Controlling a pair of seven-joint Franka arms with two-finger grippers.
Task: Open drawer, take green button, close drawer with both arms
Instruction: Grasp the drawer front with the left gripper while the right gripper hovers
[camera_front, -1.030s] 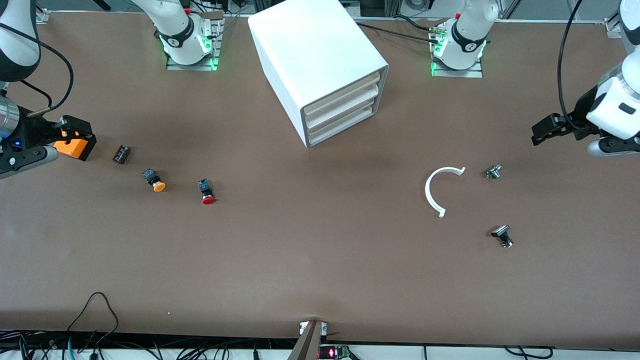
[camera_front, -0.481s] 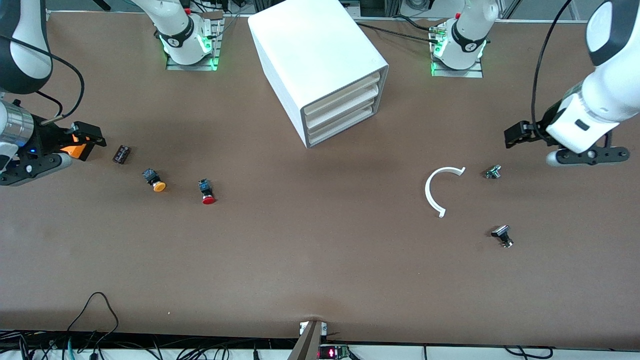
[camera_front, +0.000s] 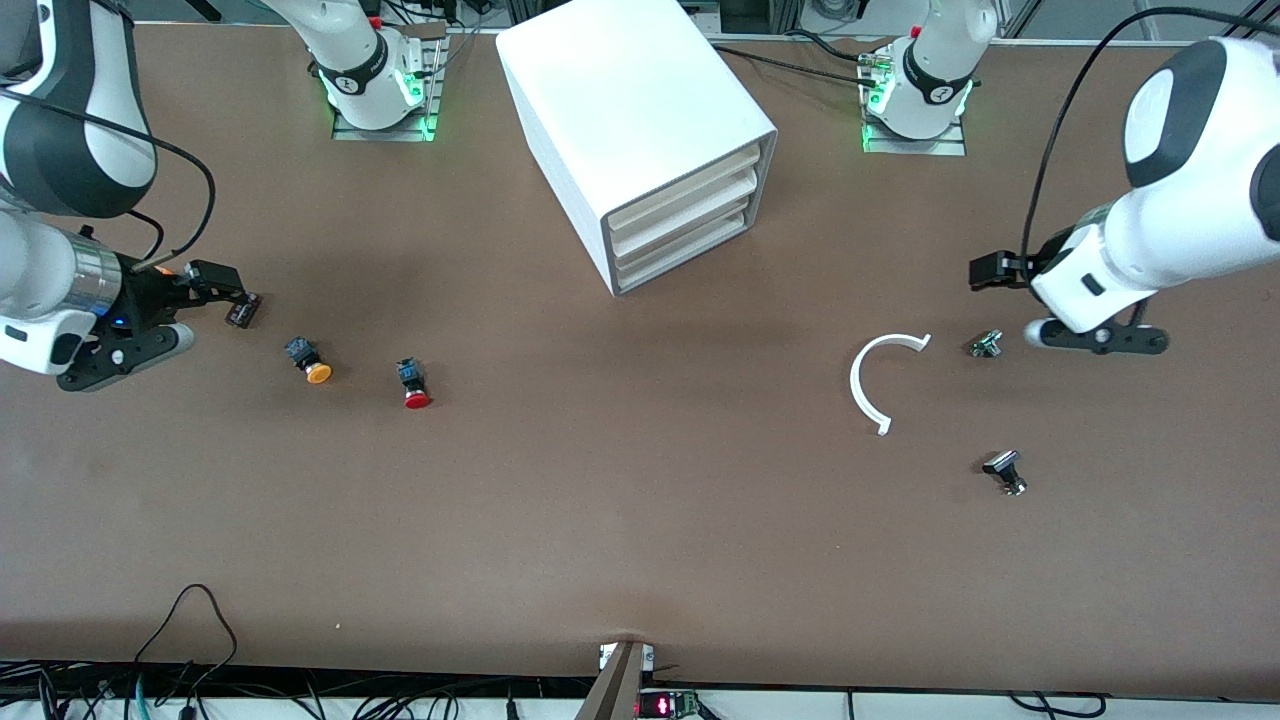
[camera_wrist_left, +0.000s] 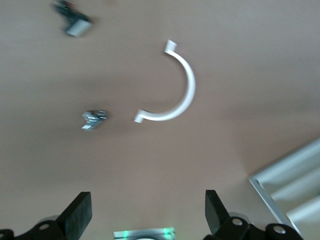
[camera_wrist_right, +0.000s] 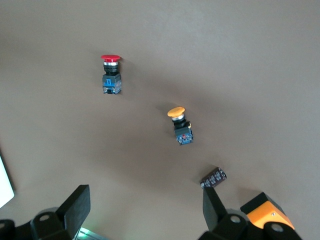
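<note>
With all three drawers of the cabinet shut, the drawer lowest and no green button seen, the wide-open, empty left gripper and right gripper, both well apart from the cabinet, could be led to the wrong front.

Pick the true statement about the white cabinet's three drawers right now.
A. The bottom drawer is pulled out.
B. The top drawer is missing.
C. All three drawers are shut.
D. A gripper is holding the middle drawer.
C: all three drawer fronts of the cabinet, including the bottom drawer, sit flush, and both open grippers are away from it.
</note>
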